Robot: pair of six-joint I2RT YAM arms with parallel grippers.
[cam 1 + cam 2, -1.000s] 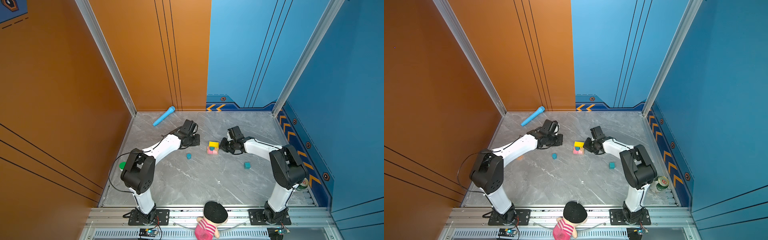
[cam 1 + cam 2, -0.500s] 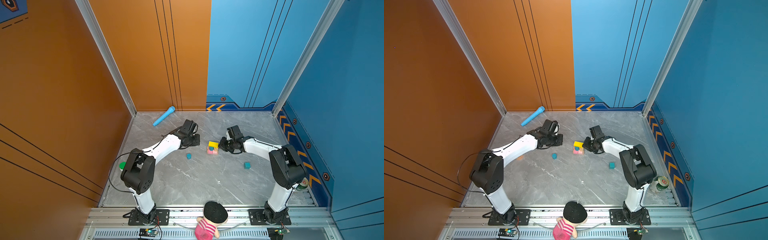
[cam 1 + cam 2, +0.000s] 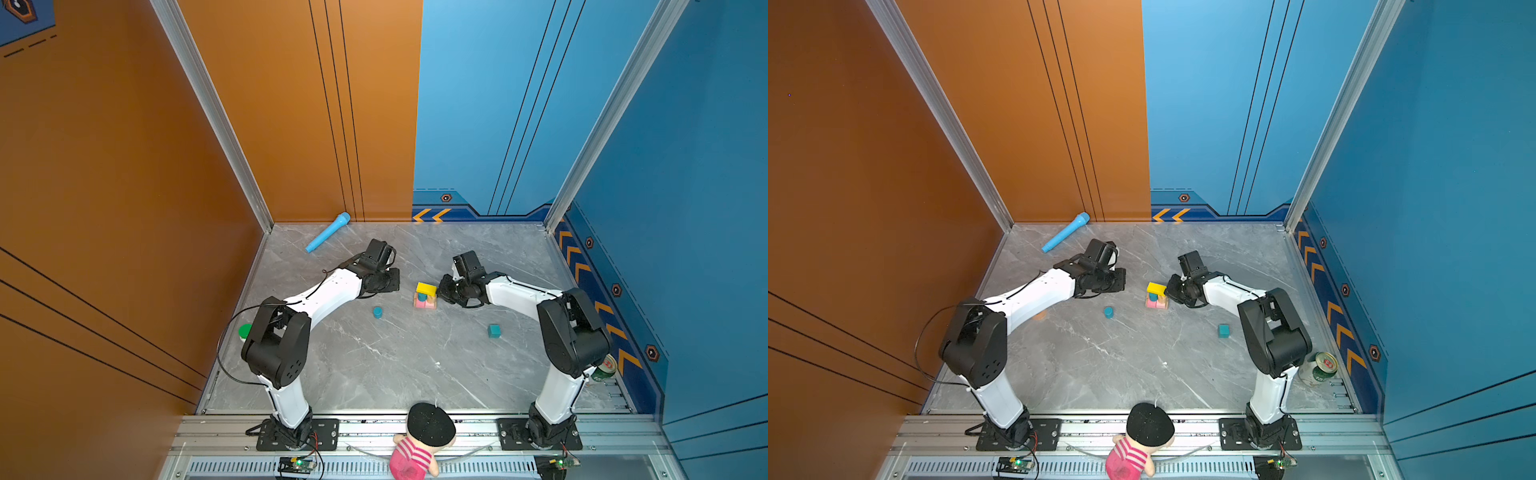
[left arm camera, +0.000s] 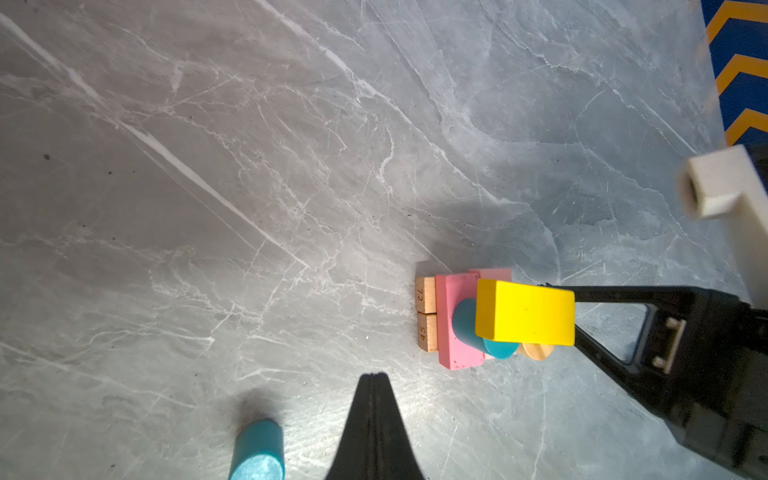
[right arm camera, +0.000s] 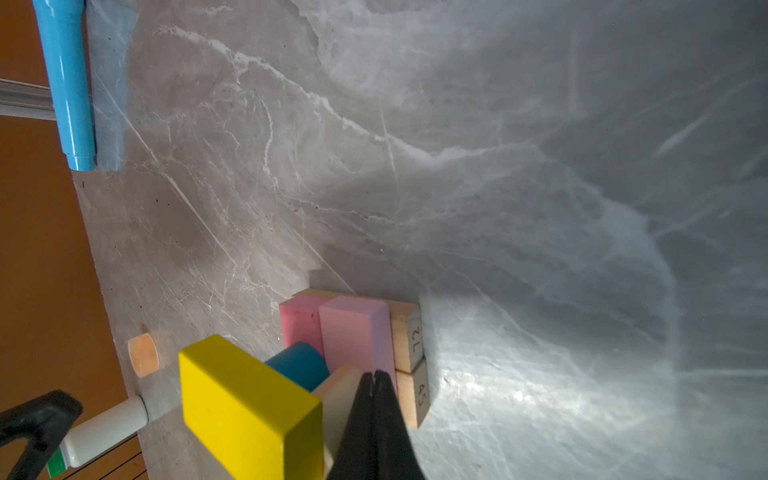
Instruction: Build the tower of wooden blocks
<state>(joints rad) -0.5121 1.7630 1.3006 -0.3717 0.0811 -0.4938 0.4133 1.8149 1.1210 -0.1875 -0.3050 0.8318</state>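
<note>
Noted right gripper [image 5: 375,380] pinched fully shut, gripping nothing, tips tucked right beside the tan cylinder [image 4: 538,351] under the yellow bar [image 5: 249,407]; cannot tell whether actually touching.

Just past those tips, recorded the blue cylinder [image 5: 297,365], upright, helping carry the bar. Beneath it, pink bars [image 5: 357,328] laid across numbered tan blocks [image 5: 409,340]. Found the tower [image 3: 425,295] standing, four tiers deep.

Logged left gripper [image 4: 374,379] likewise shut and empty, well apart from the tower, with a loose blue cylinder [image 4: 257,449] just beside its tips. Spotted teal cube [image 3: 494,331] farther out, back behind the right gripper's wrist.

Judged step: squaring up the top tier with closed tips.

Next: back straight off without dragging the bar, then open over a loose piece.
</note>
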